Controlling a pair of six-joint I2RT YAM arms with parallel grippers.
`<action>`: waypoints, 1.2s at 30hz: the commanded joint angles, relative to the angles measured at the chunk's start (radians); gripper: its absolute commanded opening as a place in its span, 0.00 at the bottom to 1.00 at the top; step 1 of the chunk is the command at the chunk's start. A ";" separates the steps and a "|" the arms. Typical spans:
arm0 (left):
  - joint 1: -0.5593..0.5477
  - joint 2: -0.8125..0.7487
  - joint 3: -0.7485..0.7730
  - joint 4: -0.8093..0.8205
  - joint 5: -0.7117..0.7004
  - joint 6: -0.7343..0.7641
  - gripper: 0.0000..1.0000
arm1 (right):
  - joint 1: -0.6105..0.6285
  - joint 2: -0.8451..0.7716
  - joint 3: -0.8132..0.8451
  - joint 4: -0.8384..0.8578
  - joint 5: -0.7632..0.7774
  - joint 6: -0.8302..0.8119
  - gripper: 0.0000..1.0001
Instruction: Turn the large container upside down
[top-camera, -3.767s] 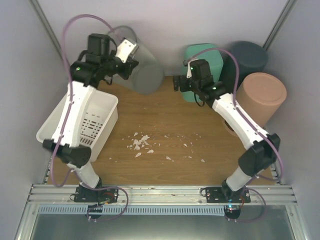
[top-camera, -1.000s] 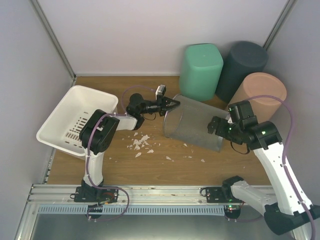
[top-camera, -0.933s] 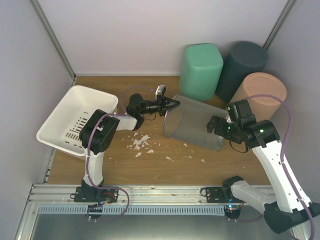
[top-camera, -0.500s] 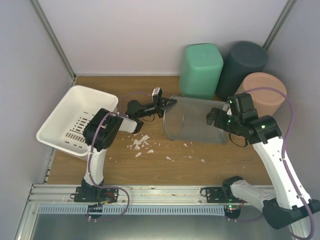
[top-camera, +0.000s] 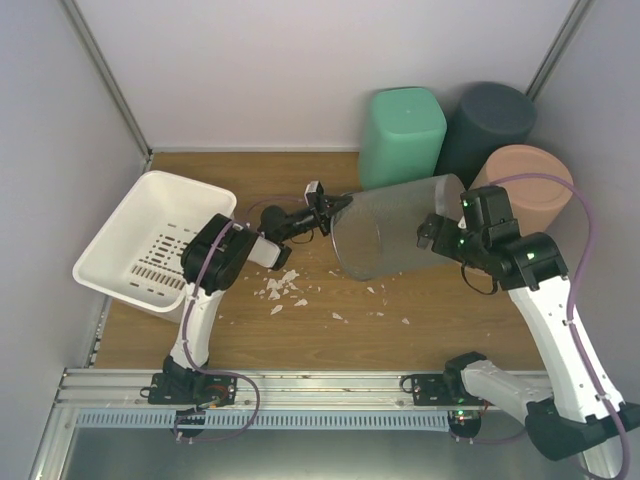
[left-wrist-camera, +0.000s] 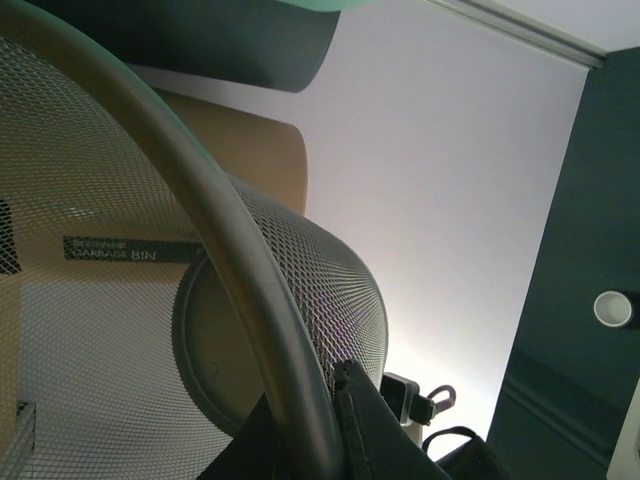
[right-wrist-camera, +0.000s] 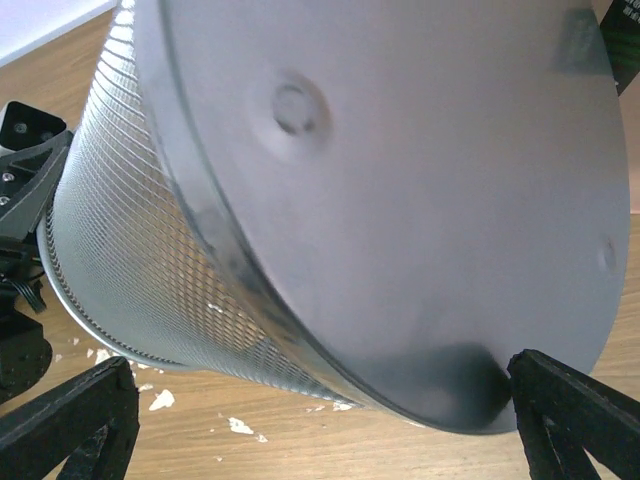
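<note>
The large container is a grey wire-mesh bin (top-camera: 395, 232), tipped on its side above the table with its mouth to the left and its solid base to the right. My left gripper (top-camera: 335, 207) is shut on the rim (left-wrist-camera: 230, 260), one black finger (left-wrist-camera: 365, 420) outside the mesh. My right gripper (top-camera: 432, 232) stands open at the bin's base (right-wrist-camera: 400, 180), a finger (right-wrist-camera: 70, 420) to each side of its lower edge. The mesh wall (right-wrist-camera: 120, 270) hangs just above the wood.
A white slotted basket (top-camera: 150, 240) sits at the left. Green (top-camera: 403, 135), dark grey (top-camera: 492, 125) and tan (top-camera: 535, 180) containers stand upside down at the back right, close behind the bin. White scraps (top-camera: 285, 290) litter the table's middle.
The bin has come down and forward over the table's middle, with my right gripper moving to its base. My left gripper has kept its hold on the rim and moved down and toward the table's middle.
</note>
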 joint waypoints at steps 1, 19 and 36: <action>-0.010 0.089 -0.015 0.316 0.015 -0.201 0.10 | -0.001 0.020 0.008 0.019 -0.023 -0.013 1.00; 0.054 0.098 -0.062 0.295 0.114 -0.158 0.63 | -0.001 0.079 0.041 0.049 -0.050 -0.054 1.00; 0.144 0.037 -0.162 0.084 0.274 0.069 0.73 | 0.015 0.113 0.070 0.146 -0.165 -0.096 1.00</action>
